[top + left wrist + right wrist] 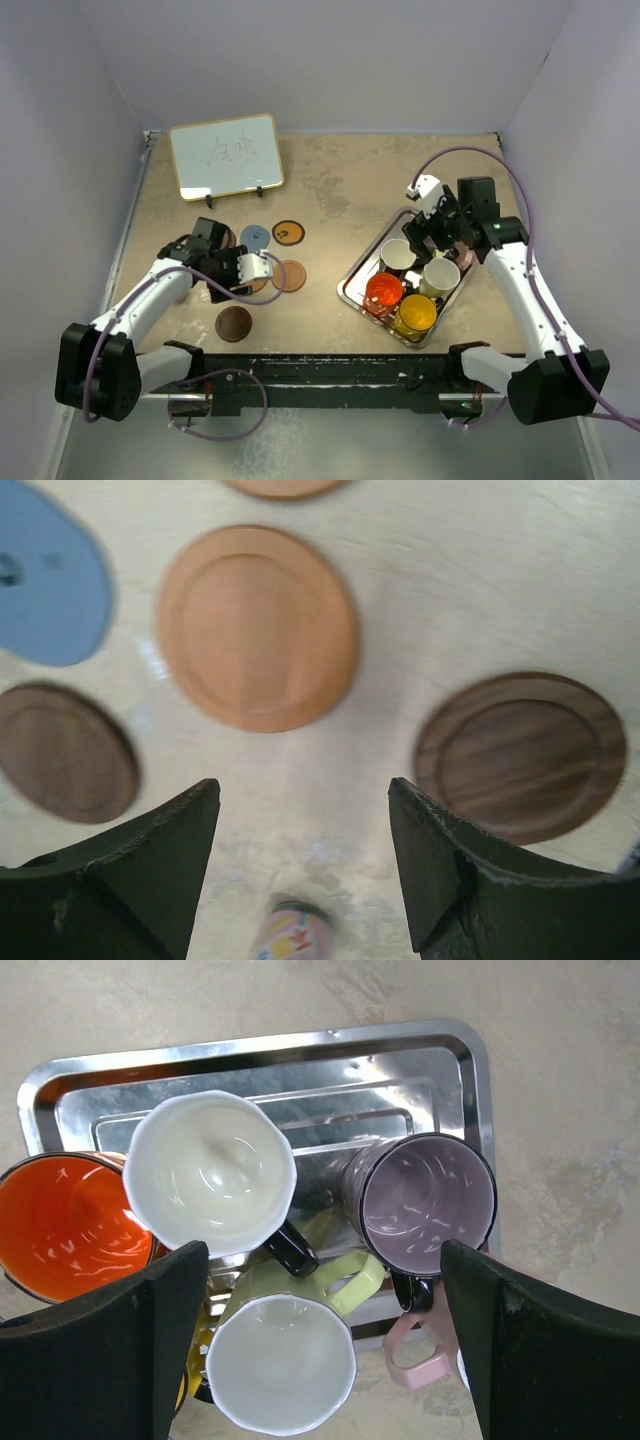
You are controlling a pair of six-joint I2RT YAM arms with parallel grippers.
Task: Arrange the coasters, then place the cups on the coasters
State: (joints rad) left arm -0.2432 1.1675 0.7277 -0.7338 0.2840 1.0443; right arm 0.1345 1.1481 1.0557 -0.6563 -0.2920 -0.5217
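Note:
Several coasters lie on the table's left half: blue-grey (255, 237) (45, 590), orange with a black rim (288, 232), tan-orange (290, 276) (258, 628), and dark brown (234, 323) (520, 755) (65, 752). My left gripper (228, 272) (305, 785) hovers over them, open and empty. The cups stand crowded in a metal tray (358, 264) (300, 1090): black-handled with a white inside (210, 1172), smoky purple (428, 1192), yellow-green (280, 1360), red-orange (383, 291) (60, 1225) and yellow (414, 314). A pink handle (415, 1355) shows at the tray's edge. My right gripper (437, 232) (320, 1250) hangs open above the cups.
A small whiteboard (225, 155) stands at the back left. A small pink patterned bottle (290, 935) sits on the table just under the left wrist. White walls close in the table on three sides.

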